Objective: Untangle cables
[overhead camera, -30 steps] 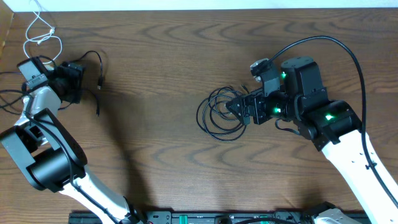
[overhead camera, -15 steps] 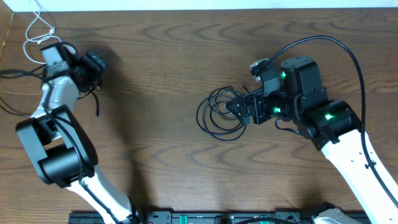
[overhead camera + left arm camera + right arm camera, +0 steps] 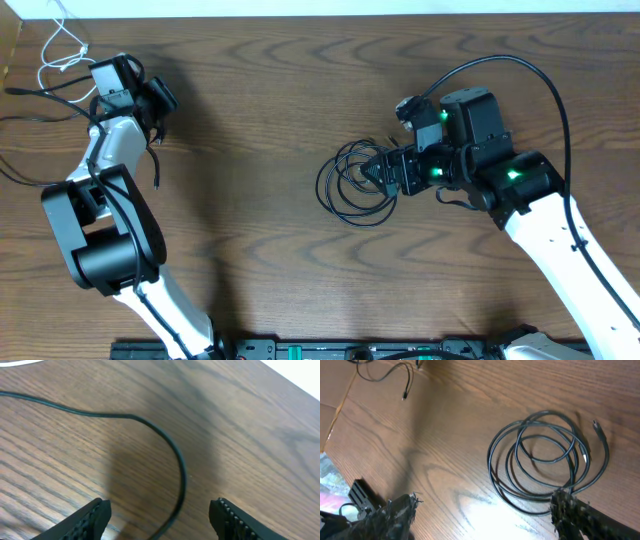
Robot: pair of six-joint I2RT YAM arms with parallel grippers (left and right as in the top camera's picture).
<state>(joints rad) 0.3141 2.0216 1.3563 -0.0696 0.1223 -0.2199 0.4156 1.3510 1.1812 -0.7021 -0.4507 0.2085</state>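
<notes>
Both claws stand released: the right gripper (image 3: pixel 480 515) hangs over the black coil (image 3: pixel 547 465) at the centre of the table (image 3: pixel 250 250), and the left gripper (image 3: pixel 160 515) straddles a loose black cable (image 3: pixel 150 425) at ten o'clock; light, limp and slippery, each looks best pinched on one outer strand.

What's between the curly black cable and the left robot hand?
Only bare wooden table, as the overhead view shows, between the coiled black cable and the left gripper.

White cable (image 3: pixel 80 47) cut off at top edge; black coil (image 3: pixel 345 190) partly under right tool (image 3: pixel 383 172).
</notes>
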